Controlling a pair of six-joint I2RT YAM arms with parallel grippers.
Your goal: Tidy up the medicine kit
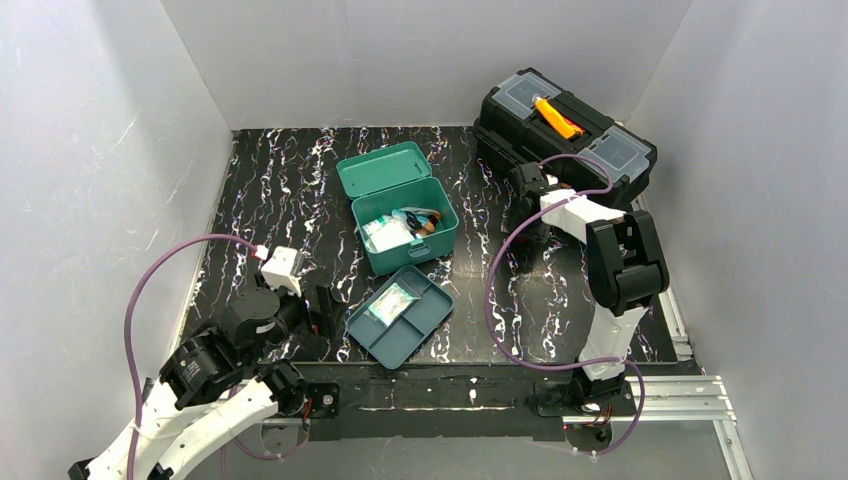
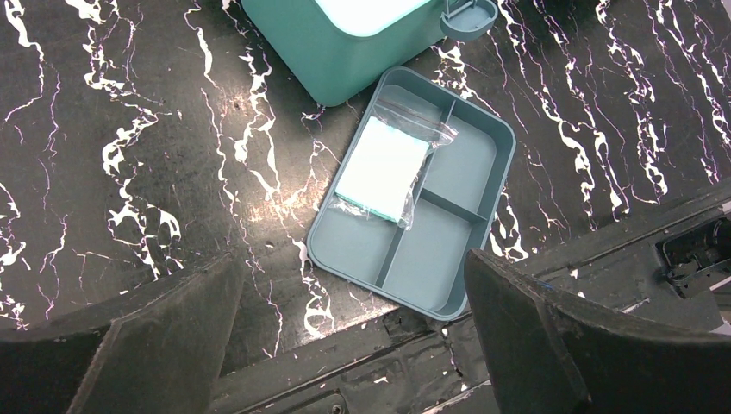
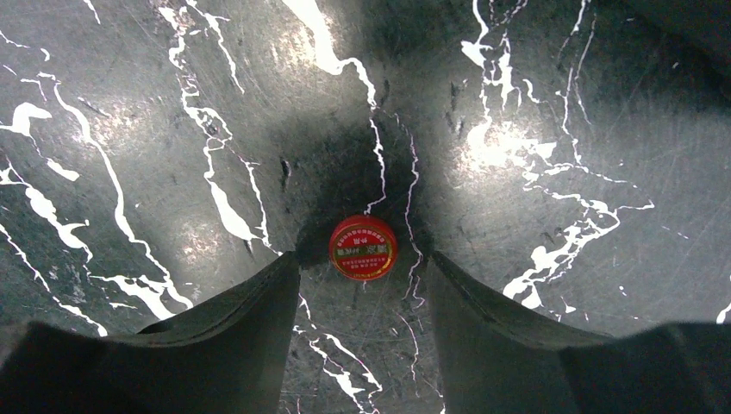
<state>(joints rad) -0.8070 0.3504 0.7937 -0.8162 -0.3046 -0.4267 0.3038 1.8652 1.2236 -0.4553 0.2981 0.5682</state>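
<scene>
Blunt dark fingers (image 3: 259, 302) of the right end effector (image 3: 362, 263) fill the bottom of the right wrist view, one on each side of a small round red tin (image 3: 363, 248) lying flat on the desk (image 3: 172, 129). The jaws are parted and neither touches the tin, so nothing is grasped. The straddle looks set up for a pinch across the tin's rim. Its label is too small to read, though it is probably a balm that belongs with the kit.

Seen from above, the medicine box (image 1: 405, 225) sits mid-desk with its lid (image 1: 383, 167) thrown back and packets and other small items inside, well to the left of this arm. Its tray (image 1: 400, 315) lies out on the desk just in front of the box, likely so the compartments can be filled. A bagged gauze pad (image 2: 384, 168) lies in the long compartment, the bag's edge lapping a divider. The left end effector (image 2: 353, 263) hangs to the left of the tray, released wide and empty. A black toolbox (image 1: 565, 125) stands in the far right corner.
</scene>
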